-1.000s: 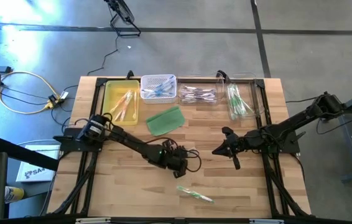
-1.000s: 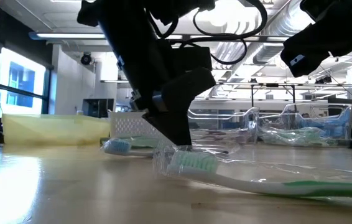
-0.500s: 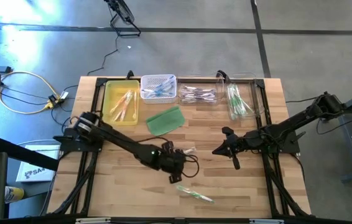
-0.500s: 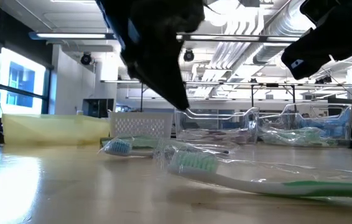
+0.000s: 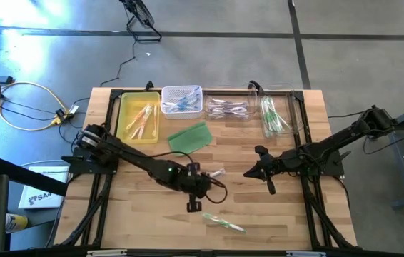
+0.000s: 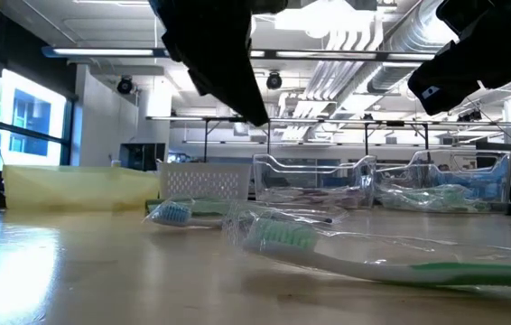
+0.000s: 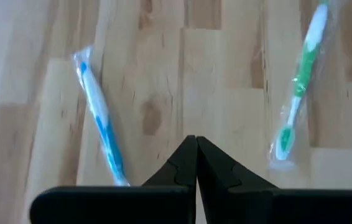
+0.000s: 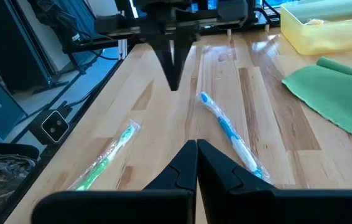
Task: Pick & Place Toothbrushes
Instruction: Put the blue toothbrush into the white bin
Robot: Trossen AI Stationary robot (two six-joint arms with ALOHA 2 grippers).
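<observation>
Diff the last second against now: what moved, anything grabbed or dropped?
The left end effector lifted off the table and swung toward the near edge, between the blue toothbrush and the green toothbrush; shut, holding nothing. Unchanged: both toothbrushes, the right end effector shut and waiting, the bins, the green pad.

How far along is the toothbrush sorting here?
Mostly done: toothbrushes already fill the yellow bin, white basket and clear trays. Nothing is in hand; the left tool hovers shut. Left: the blue toothbrush and green toothbrush on the table.
</observation>
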